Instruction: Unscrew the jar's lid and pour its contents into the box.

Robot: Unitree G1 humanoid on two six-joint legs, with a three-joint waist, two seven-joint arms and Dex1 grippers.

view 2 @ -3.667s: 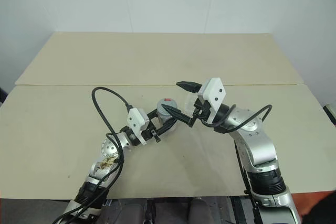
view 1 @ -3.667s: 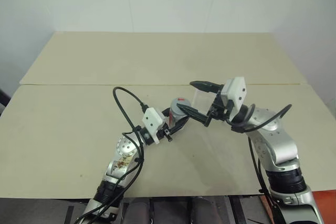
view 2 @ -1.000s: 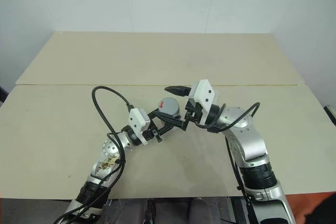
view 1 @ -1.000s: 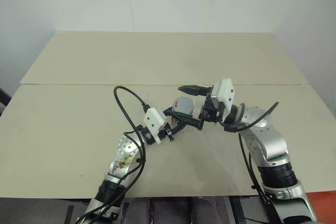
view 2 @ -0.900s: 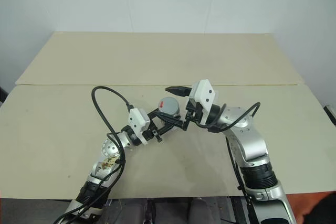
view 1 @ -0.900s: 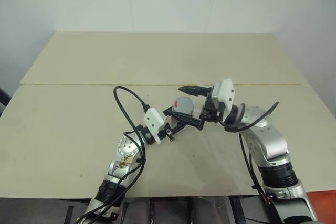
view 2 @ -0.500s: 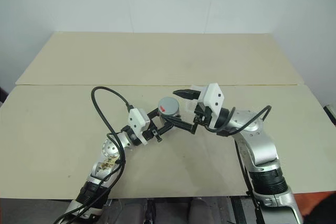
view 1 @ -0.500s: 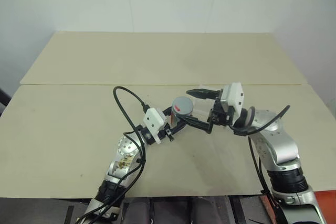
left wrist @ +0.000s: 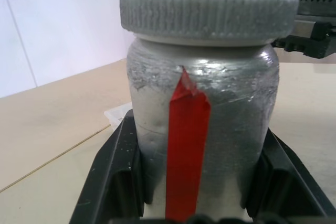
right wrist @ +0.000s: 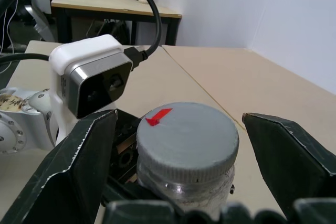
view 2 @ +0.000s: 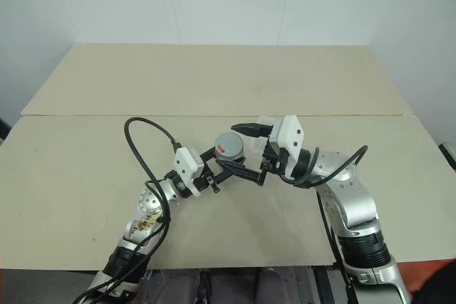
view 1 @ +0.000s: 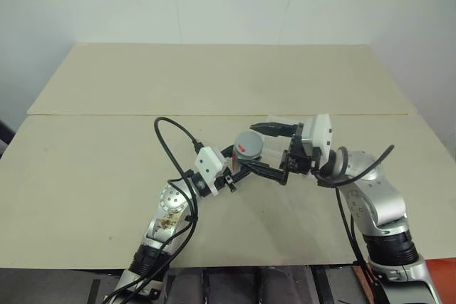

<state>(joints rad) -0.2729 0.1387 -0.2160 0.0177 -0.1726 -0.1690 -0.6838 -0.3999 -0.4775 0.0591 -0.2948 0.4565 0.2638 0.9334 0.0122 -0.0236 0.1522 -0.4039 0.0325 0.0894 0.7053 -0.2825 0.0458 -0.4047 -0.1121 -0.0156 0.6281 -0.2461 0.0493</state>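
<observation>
My left gripper [view 1: 240, 162] is shut on the jar [left wrist: 202, 129], a silvery cylinder with a red stripe, and holds it upright above the table. The grey lid [right wrist: 186, 140], with a small red mark, sits on the jar. My right gripper [view 1: 251, 147] stands open, one finger [right wrist: 79, 171] on each side of the lid with a gap to it. The clear box [view 1: 279, 119] lies on the table just behind the right gripper, partly hidden by it.
The tan table [view 1: 107, 154] spreads wide on all sides, with a seam running across it behind the arms. A black cable [view 1: 165, 140] loops up from my left wrist. The left arm's white wrist camera [right wrist: 92, 80] sits close beside the jar.
My right gripper is still open, and the lid's top and red mark still show between its fingers. The left gripper and jar have stayed put.
</observation>
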